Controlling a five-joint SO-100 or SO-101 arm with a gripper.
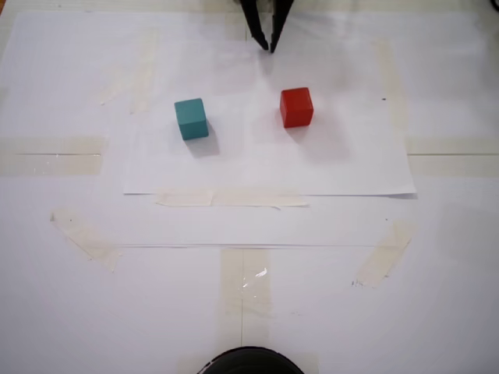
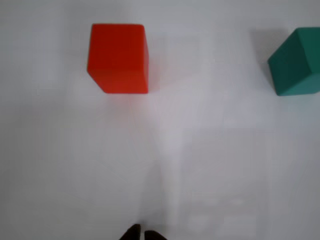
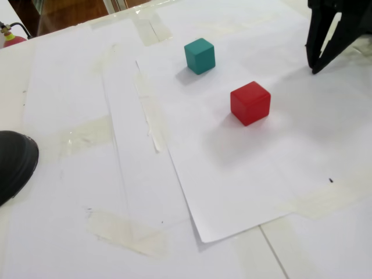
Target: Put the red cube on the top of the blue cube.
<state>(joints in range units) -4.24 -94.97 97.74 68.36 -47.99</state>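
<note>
The red cube (image 1: 296, 107) sits on the white paper, right of the teal blue cube (image 1: 191, 118) in a fixed view. Both also show in another fixed view, the red cube (image 3: 250, 103) nearer and the blue cube (image 3: 200, 56) farther. My gripper (image 1: 270, 48) hangs at the far edge behind the red cube, its black fingertips together and holding nothing. In the wrist view the red cube (image 2: 119, 58) is upper left, the blue cube (image 2: 296, 62) at the right edge, and my gripper (image 2: 141, 233) barely shows at the bottom.
White paper sheets (image 1: 265, 167) are taped to the table with clear tape (image 1: 230, 199). A dark round object (image 1: 249, 361) sits at the near edge and also shows in the other fixed view (image 3: 14, 163) at the left.
</note>
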